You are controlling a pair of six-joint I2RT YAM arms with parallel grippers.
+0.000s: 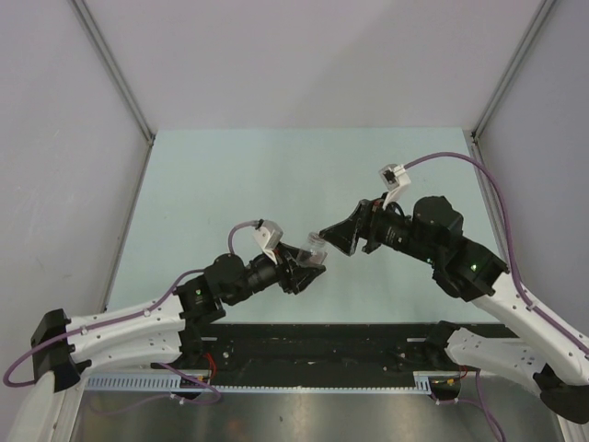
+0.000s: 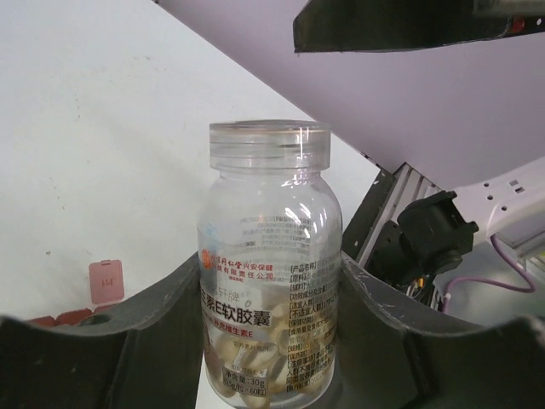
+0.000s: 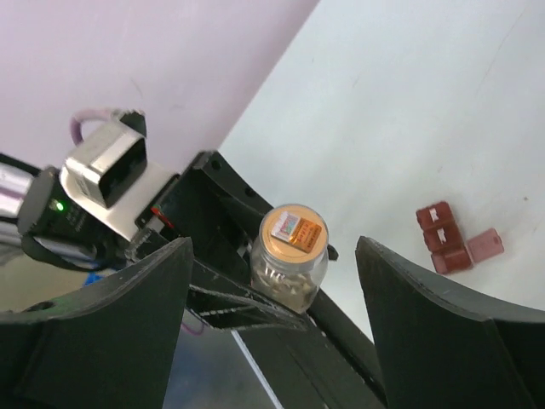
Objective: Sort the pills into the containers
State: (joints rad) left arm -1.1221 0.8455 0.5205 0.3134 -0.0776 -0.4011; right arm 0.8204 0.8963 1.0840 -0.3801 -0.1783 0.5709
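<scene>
My left gripper (image 2: 268,264) is shut on a small clear round bottle (image 2: 268,256), holding it by its lower body above the table. Pale pills (image 2: 255,341) lie piled in its bottom. In the top view the bottle (image 1: 315,247) sits tilted between the two grippers. My right gripper (image 3: 272,245) is open, its fingers wide on either side of the bottle's tan labelled top (image 3: 294,232) without touching it. The dark red pill box, the containers (image 3: 441,239), lies on the table beyond, one pink lid (image 3: 485,245) flipped open; it also shows in the left wrist view as the containers (image 2: 106,281).
The pale green table (image 1: 276,175) is bounded by grey walls and aluminium posts (image 1: 110,64). A black base rail (image 1: 313,345) runs along the near edge. The right arm's dark finger (image 2: 409,25) hangs above the bottle.
</scene>
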